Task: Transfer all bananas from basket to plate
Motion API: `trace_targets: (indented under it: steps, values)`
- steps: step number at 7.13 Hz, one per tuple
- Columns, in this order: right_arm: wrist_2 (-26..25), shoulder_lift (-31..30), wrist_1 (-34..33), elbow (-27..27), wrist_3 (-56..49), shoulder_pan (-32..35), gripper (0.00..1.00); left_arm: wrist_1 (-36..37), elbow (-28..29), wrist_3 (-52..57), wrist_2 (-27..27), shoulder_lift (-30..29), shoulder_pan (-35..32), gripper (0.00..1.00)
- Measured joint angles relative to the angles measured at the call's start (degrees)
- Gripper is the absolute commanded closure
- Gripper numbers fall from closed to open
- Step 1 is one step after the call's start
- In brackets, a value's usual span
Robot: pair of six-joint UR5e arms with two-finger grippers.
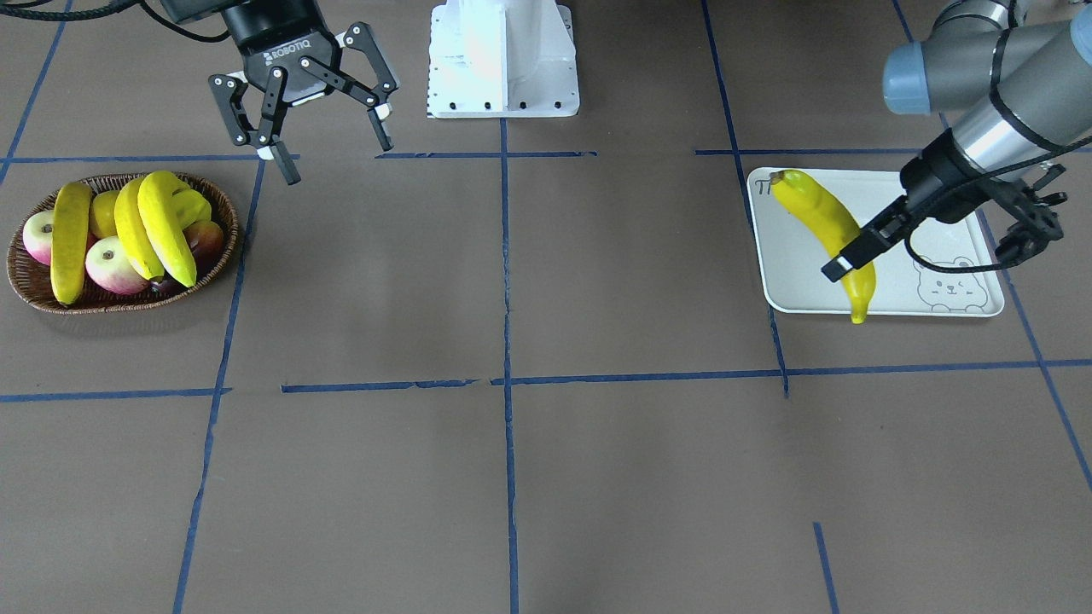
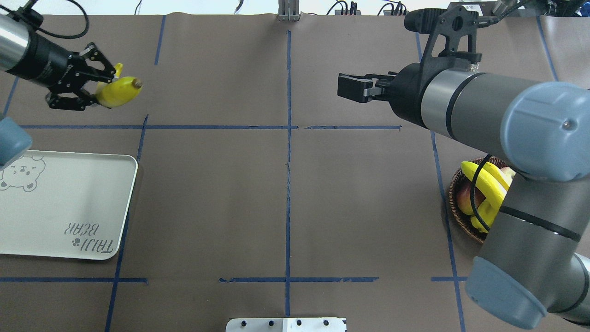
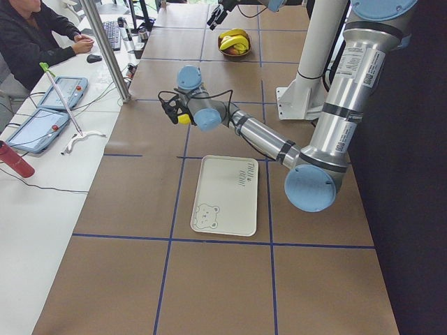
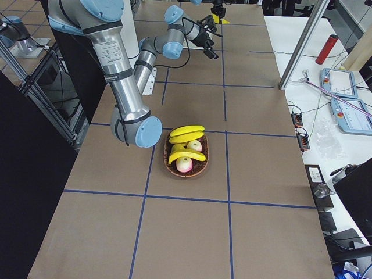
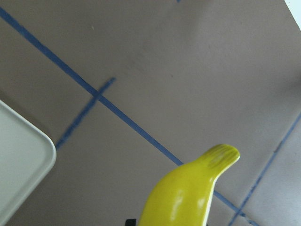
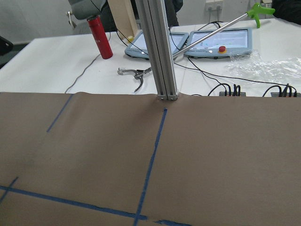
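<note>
Near the plate, left gripper clamping a banana; right gripper agape

Table top brown and matte, crossed by blue tape lines in a loose grid. Aluminium post upright at the far edge. Beyond that edge a white bench with teach pendants and a red bottle. Seated operator, dark top. Light even, shadows soft.
</note>
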Motion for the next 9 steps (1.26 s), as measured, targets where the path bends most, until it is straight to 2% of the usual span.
trace_targets:
  steps: [2, 4, 5, 7, 9]
  values:
    - [7.04, -0.39, -9.44, 1.16, -4.98, 4.42, 0.00, -0.20, -1.45, 16.40, 8.60, 10.13, -0.40, 1.00]
    - [12.48, -0.66, -13.95, 1.04, -6.68, 7.42, 0.00, -0.36, -1.24, 26.14, 17.14, 16.34, 0.10, 1.00]
    - [14.87, -1.17, -14.59, 0.87, -6.96, 8.46, 0.00, -1.06, 0.08, 29.15, 19.95, 18.11, 0.58, 1.00]
    - [16.87, -1.91, -14.88, 0.72, -7.23, 9.22, 0.00, -8.02, 6.81, 31.52, 24.12, 19.48, 3.64, 1.00]
    - [17.44, -2.03, -14.91, 0.73, -7.25, 9.31, 0.00, -14.24, 11.78, 32.14, 25.44, 20.14, 6.50, 1.00]
